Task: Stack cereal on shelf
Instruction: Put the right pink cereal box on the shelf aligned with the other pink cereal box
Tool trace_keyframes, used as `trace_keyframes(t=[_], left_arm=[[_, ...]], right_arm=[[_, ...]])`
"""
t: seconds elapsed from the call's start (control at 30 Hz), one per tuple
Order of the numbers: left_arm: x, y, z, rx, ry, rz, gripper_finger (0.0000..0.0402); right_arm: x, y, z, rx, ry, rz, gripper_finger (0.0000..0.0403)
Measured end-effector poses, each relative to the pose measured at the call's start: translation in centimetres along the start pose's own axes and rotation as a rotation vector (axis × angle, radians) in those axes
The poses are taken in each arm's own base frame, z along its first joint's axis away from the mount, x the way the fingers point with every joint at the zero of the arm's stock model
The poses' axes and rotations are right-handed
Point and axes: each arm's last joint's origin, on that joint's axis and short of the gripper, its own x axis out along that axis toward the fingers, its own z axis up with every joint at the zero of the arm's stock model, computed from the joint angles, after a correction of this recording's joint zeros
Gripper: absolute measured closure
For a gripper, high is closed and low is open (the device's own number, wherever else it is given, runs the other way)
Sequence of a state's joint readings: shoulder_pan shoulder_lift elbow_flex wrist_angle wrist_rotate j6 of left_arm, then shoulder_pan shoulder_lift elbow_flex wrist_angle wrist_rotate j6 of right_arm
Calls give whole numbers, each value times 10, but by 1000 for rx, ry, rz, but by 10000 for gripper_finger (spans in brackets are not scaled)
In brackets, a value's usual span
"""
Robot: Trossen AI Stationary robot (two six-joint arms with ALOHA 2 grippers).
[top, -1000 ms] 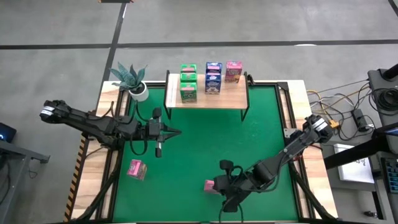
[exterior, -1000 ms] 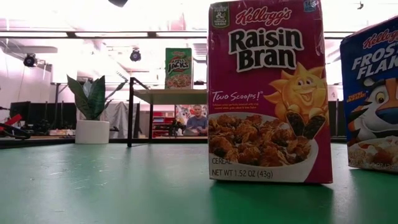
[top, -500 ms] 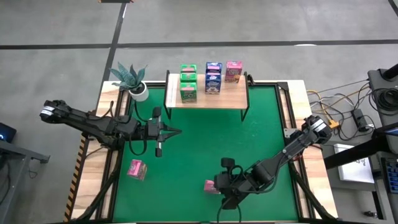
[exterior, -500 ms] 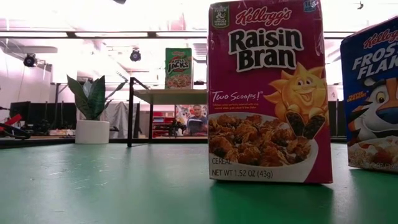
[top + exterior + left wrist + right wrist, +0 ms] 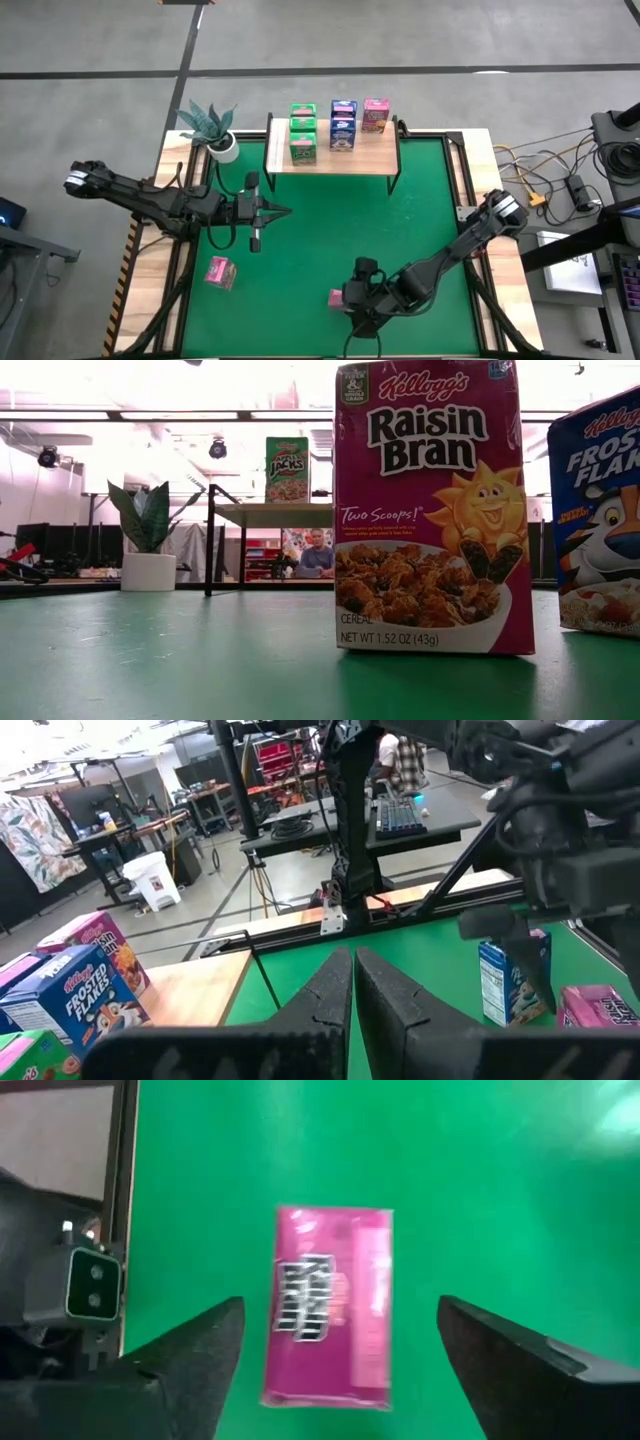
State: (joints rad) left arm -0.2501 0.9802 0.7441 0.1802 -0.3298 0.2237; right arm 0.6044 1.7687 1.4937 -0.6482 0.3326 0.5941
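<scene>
The shelf (image 5: 333, 160) stands at the table's far edge and carries green (image 5: 303, 138), blue (image 5: 343, 125) and pink (image 5: 376, 114) cereal boxes. Near the table's front edge a pink cereal box (image 5: 335, 297) stands on the green mat, upright in the low view (image 5: 432, 510). My right gripper (image 5: 340, 1305) hovers over it, open, one finger on either side and clear of it. A blue box (image 5: 598, 520) stands beside it. Another pink box (image 5: 220, 271) sits at the near left. My left gripper (image 5: 285, 211) is shut, held level above the mat's left half.
A potted plant (image 5: 210, 128) stands at the far left corner beside the shelf. The low camera (image 5: 90, 1285) sits close to the pink box at the table's near edge. The mat between the shelf and the arms is open green surface (image 5: 340, 230).
My right gripper has dipped a little, down toward the pink box near the front edge. The box has stayed where it stood.
</scene>
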Motion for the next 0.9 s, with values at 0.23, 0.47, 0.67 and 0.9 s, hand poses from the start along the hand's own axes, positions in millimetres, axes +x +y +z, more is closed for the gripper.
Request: trace_keyframes(t=[0.23, 0.47, 0.67, 0.9], left_arm=[[0, 0, 0, 1, 3, -1, 402], [0, 0, 0, 0, 0, 0, 402], [0, 0, 0, 0, 0, 0, 402], [0, 0, 0, -1, 1, 0, 402]], right_arm=[[24, 4, -12, -23, 94, 10, 81], [19, 4, -8, 19, 85, 26, 129], [17, 4, -6, 22, 79, 29, 177], [17, 4, -6, 21, 79, 29, 219]])
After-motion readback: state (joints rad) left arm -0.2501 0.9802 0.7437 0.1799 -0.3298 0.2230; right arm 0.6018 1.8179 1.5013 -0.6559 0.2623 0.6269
